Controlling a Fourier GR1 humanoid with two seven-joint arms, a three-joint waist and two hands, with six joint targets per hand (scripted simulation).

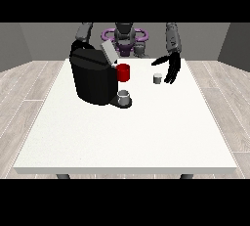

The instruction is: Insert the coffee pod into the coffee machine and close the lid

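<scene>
Coffee pod seen on table, not yet inserted. Coffee machine lid raised. Hand at view's right beside pod, fingers straight, nothing held. Other hand partly seen behind coffee machine. Grasp, insertion, lid closing judged left.

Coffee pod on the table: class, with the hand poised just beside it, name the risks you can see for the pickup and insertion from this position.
1. The coffee pod is small and stands right beside the open hand at the view's right; a slightly off approach might knock it over.
2. The red holder for the pod is part of the coffee machine; the hand could clip it.
3. The raised lid leans back from the route but might still be bumped.
</scene>
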